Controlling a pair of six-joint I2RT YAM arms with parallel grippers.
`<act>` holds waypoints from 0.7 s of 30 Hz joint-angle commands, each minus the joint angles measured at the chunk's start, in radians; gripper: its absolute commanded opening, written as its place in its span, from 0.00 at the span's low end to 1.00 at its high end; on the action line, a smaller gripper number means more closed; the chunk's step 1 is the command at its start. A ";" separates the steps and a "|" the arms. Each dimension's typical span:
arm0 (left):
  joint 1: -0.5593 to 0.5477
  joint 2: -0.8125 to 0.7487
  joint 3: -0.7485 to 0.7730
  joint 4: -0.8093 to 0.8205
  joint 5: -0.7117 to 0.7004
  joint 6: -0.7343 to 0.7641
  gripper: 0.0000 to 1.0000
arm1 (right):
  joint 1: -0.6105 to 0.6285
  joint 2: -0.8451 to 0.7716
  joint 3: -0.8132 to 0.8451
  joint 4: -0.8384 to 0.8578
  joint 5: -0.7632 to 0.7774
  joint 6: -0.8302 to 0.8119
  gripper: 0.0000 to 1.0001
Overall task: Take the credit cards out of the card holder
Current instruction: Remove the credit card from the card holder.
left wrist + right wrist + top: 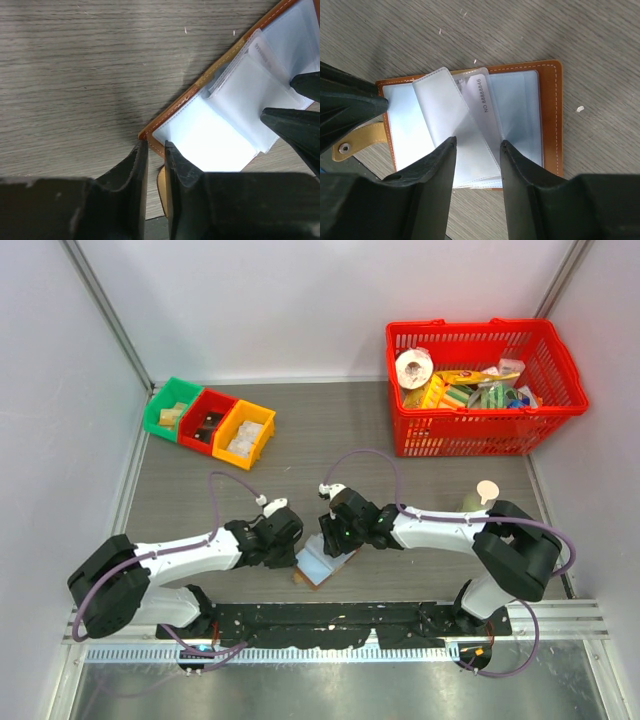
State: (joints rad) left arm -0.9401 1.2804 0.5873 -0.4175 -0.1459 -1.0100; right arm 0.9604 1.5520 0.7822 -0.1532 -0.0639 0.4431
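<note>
The brown card holder (pixel 322 566) lies open on the table between the arms, pale blue panels up. In the right wrist view its brown border (pixel 551 115) frames several clear sleeves fanned at the middle. A whitish card (pixel 482 97) printed "NO 8888846" pokes out of them. My right gripper (pixel 477 142) is open, its fingertips either side of the sleeves' near edge. My left gripper (pixel 154 145) is nearly shut with the holder's brown corner (pixel 150 136) between its tips. The card's edge (pixel 262 52) also shows there.
A red basket (pixel 480 390) of groceries stands at the back right. Green (pixel 172 405), red (pixel 205 418) and yellow (pixel 245 430) bins stand at the back left. A small pale object (pixel 480 495) sits by the right arm. The holder's tan strap (pixel 357 142) sticks out left.
</note>
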 commanded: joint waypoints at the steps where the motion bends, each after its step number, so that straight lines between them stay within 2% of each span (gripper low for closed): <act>1: 0.006 0.031 -0.029 0.112 0.009 -0.018 0.18 | 0.011 0.023 0.012 0.038 -0.057 0.006 0.41; 6: 0.027 0.057 -0.003 0.155 -0.023 -0.004 0.10 | 0.011 -0.010 0.017 0.053 -0.065 0.014 0.22; 12: 0.037 0.094 0.011 0.201 -0.030 0.005 0.08 | 0.011 -0.056 0.032 0.053 -0.129 0.019 0.21; 18: 0.037 0.067 -0.009 0.235 -0.055 -0.010 0.08 | 0.015 -0.026 0.032 0.076 -0.211 0.032 0.21; 21: 0.037 0.043 -0.020 0.237 -0.069 -0.015 0.08 | 0.018 -0.050 0.037 0.054 -0.171 0.037 0.26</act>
State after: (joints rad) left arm -0.9085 1.3563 0.5846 -0.2119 -0.1654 -1.0153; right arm 0.9684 1.5360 0.7822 -0.1192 -0.2268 0.4671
